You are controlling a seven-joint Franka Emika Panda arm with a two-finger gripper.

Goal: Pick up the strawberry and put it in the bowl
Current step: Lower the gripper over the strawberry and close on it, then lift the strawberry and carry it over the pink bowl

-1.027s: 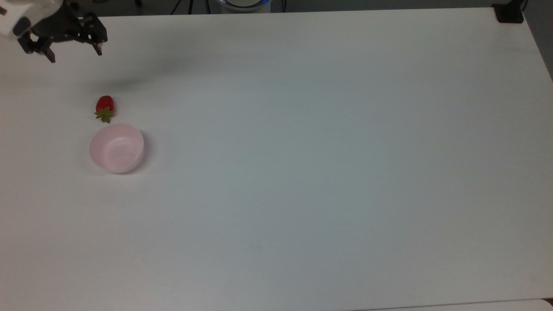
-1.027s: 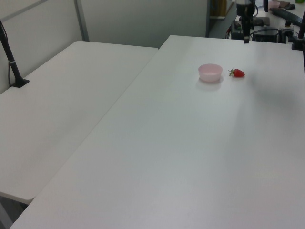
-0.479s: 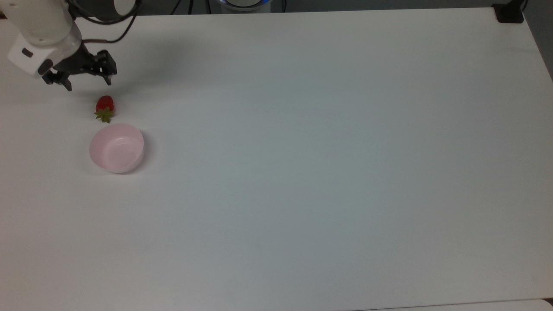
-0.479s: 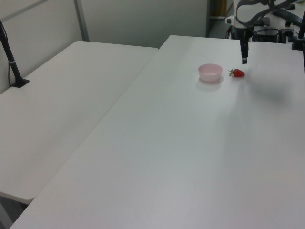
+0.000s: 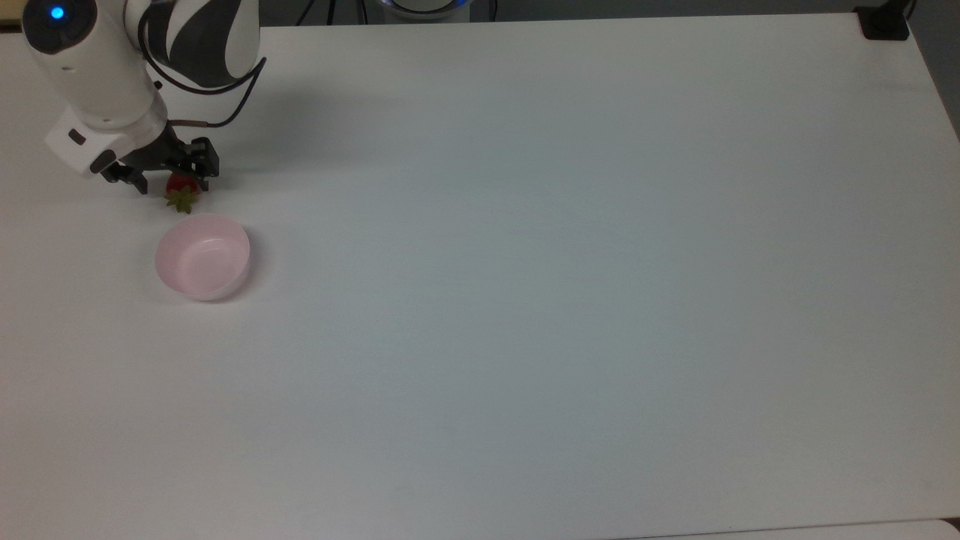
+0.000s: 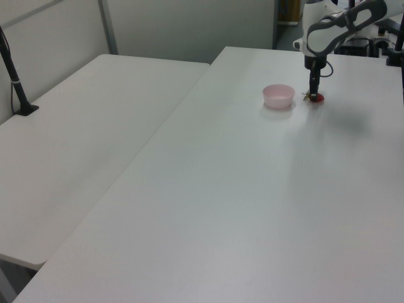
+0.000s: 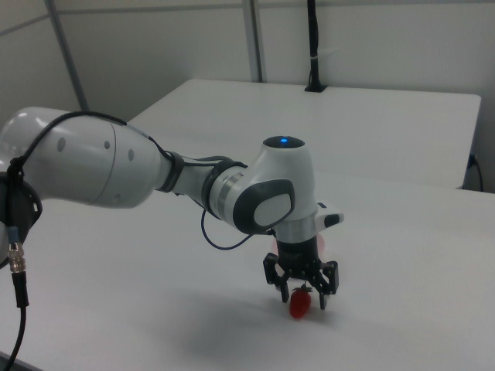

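Straddling the strawberry [image 7: 300,304], the pincer [image 7: 302,297] is spread, 1 finger on each side, not yet pinching. Fruit lies on the counter [image 5: 525,300] just beside the bowl [image 5: 202,257]. We judge it light, glossy, slippery: grip across the red body, gently. No readable writing.

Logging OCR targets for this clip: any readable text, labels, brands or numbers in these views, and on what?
None that can be read.
The arm has plain white and grey shells; its one marking is a blue light, not text.
The gripper, strawberry, bowl and table are all unmarked.
The black stand on the second table in the left view bears no label.
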